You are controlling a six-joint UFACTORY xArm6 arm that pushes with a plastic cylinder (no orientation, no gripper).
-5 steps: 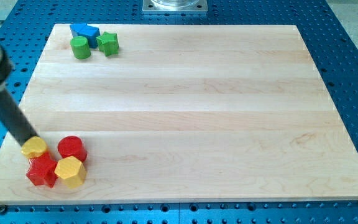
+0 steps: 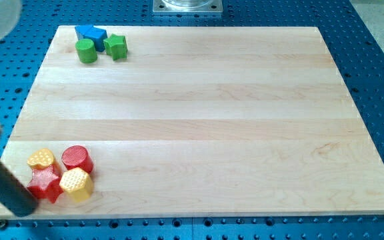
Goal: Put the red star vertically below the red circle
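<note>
My tip (image 2: pixel 25 208) rests on the desk (image 2: pixel 199 120), just left of the red star (image 2: pixel 45 184); the red circle (image 2: pixel 77 159) lies beyond, upper right. No hand is visible.

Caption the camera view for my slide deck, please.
My tip sits just left of the red star, which lies lower-left of the red circle on the wooden board.

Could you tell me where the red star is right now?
The red star sits at the board's bottom-left corner, touching the yellow heart above it and the yellow hexagon on its right.
</note>
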